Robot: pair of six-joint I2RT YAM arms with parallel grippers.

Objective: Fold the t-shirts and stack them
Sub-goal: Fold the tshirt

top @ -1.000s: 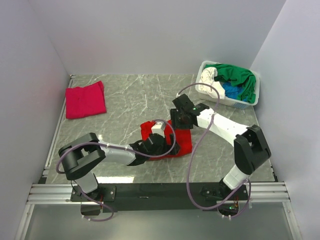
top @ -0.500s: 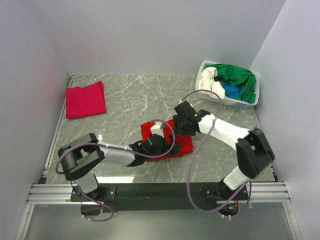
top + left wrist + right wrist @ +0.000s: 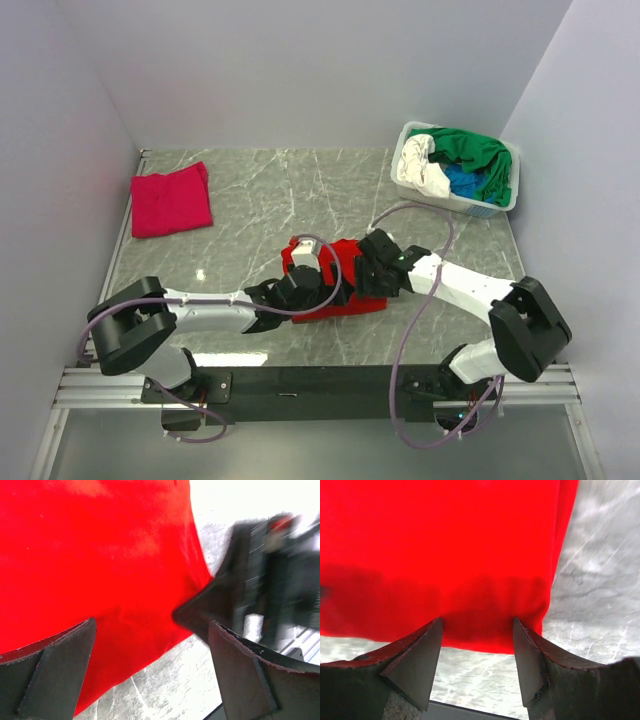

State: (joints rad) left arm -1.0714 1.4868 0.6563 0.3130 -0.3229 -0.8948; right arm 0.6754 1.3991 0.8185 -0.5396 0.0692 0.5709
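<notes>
A bright red t-shirt [image 3: 348,262] lies folded at the table's middle front. My left gripper [image 3: 318,295] is open over its near left part; in the left wrist view [image 3: 152,630] the red cloth [image 3: 100,555] spans the gap between the fingers, which hold nothing. My right gripper [image 3: 362,278] is open at the shirt's right side; in the right wrist view [image 3: 477,622] its fingers straddle the hem of the red cloth [image 3: 445,545] without pinching it. A magenta-pink t-shirt [image 3: 170,200] lies folded at the far left.
A white basket [image 3: 478,207] at the far right holds green [image 3: 475,150], white [image 3: 420,170] and blue [image 3: 462,183] shirts. The right gripper shows blurred in the left wrist view [image 3: 270,570]. Walls close the left, back and right sides.
My right gripper has come down and nearer, from the shirt's far side to its right edge. My left arm has drawn back a little toward the left. The red shirt lies flatter.
</notes>
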